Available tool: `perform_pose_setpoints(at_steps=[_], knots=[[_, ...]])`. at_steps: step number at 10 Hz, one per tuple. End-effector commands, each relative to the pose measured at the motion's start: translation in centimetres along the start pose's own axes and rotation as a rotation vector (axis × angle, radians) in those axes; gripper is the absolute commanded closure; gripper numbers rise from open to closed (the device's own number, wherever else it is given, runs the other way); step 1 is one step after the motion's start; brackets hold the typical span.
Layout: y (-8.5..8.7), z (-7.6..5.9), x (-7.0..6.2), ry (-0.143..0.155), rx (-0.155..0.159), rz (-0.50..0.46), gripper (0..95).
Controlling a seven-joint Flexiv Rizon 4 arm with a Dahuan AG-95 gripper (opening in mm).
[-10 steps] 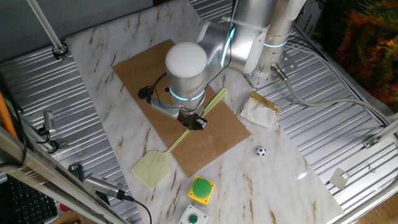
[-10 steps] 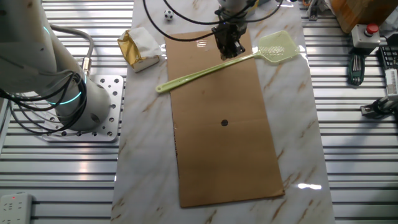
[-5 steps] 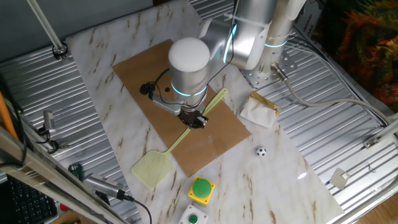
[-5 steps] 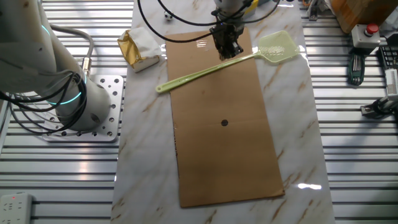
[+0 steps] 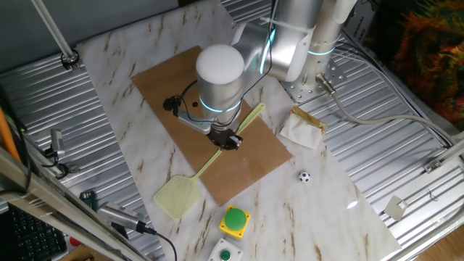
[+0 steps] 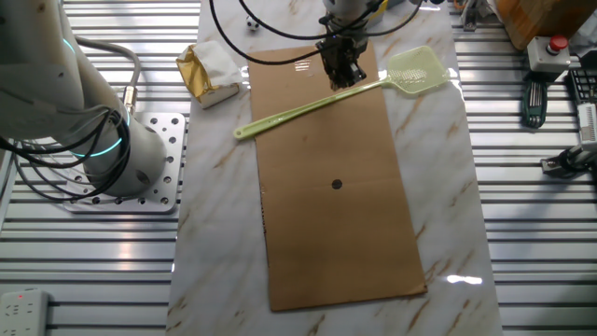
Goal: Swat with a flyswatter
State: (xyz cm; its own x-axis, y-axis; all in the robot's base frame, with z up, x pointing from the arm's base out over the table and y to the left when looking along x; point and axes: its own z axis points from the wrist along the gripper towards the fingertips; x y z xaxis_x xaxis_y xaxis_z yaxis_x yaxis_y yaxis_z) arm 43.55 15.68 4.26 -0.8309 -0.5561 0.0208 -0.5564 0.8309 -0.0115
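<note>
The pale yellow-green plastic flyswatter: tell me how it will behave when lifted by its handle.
The pale yellow-green plastic flyswatter looks light: a thin handle and a mesh head. Its long handle will probably flex, so the head may droop. The two-finger gripper is at the handle nearer the head, so the bare end, sticking out past the brown sheet, may sag or swing.

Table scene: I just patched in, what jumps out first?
The pale flyswatter lies slanted across the brown sheet, its mesh head off the sheet's edge on the marble. The gripper is at the handle near the head end; whether it has clamped is not clear. Nearby on the marble sit a green button box and a tiny soccer ball.
</note>
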Motion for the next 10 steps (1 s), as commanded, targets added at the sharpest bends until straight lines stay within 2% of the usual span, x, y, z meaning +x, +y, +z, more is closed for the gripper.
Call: perform_pose_setpoints(at_steps=[1,2,3,4,5,10], knots=[[-0.04,0.25,-0.16,-0.001,0.001,-0.009,95.0],[-0.05,0.29,-0.17,-0.004,0.002,-0.014,95.0],[-0.06,0.35,-0.17,-0.01,0.006,-0.026,76.0],[-0.07,0.4,-0.18,-0.012,0.007,-0.031,76.0],[-0.09,0.53,-0.2,-0.019,0.013,-0.043,57.0],[-0.17,0.83,-0.16,-0.021,0.019,-0.047,57.0]])
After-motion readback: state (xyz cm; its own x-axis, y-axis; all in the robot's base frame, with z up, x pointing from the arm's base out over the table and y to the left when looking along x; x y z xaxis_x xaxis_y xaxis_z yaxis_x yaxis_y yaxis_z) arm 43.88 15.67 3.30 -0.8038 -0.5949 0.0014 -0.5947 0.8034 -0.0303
